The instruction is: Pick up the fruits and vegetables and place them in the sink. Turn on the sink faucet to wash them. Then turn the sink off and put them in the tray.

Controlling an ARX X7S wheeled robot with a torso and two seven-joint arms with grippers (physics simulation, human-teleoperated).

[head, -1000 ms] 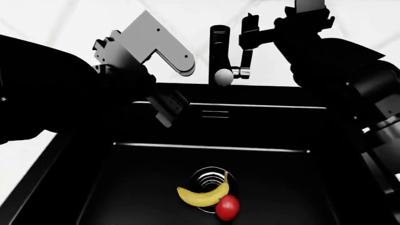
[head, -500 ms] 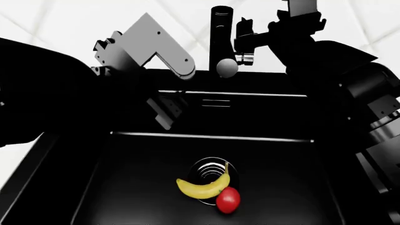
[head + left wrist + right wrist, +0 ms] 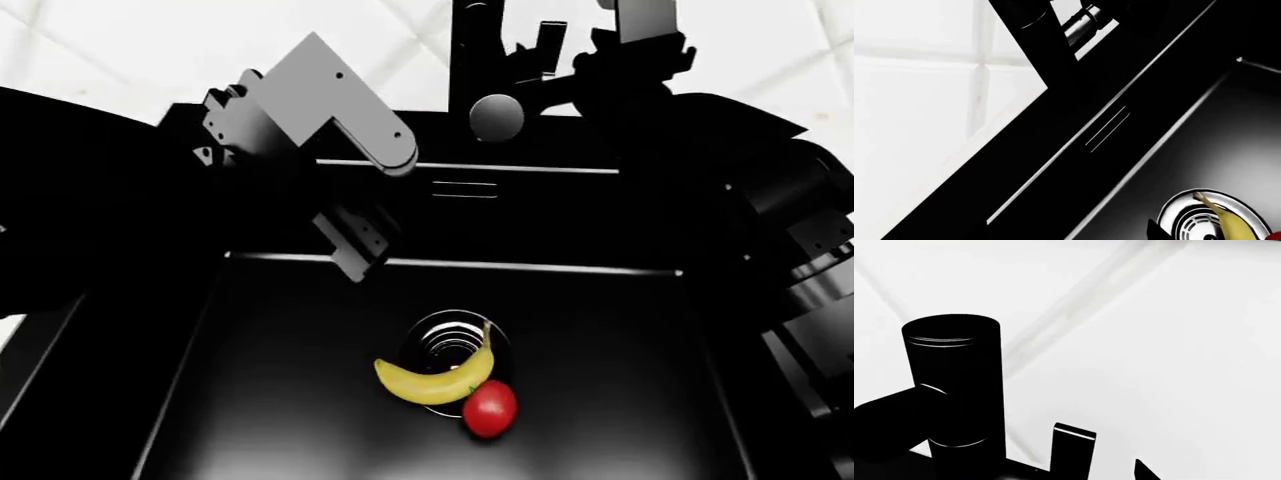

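The yellow banana (image 3: 430,380) and the red tomato (image 3: 490,408) lie touching on the floor of the black sink (image 3: 267,400), over the round drain (image 3: 451,345). The left wrist view also shows the banana (image 3: 1231,225), the drain (image 3: 1187,215) and the overflow slot (image 3: 1107,127). My left gripper (image 3: 358,238) hangs open and empty above the sink's back left part. My right gripper (image 3: 531,45) is open beside the spout of the black faucet (image 3: 473,50), with nothing between its fingers (image 3: 1074,450). The faucet's round spout end (image 3: 497,117) points toward me. The tray is out of view.
White tiled wall (image 3: 160,40) rises behind the sink. The faucet column (image 3: 954,390) stands close beside the right gripper. A silver lever end (image 3: 1084,22) sticks out next to the faucet column (image 3: 1047,45). My dark arms fill both sides of the head view.
The head view has shifted, so sink and faucet sit higher in it. My right gripper has moved from beside the faucet's top down to the spout. Banana and tomato lie still.
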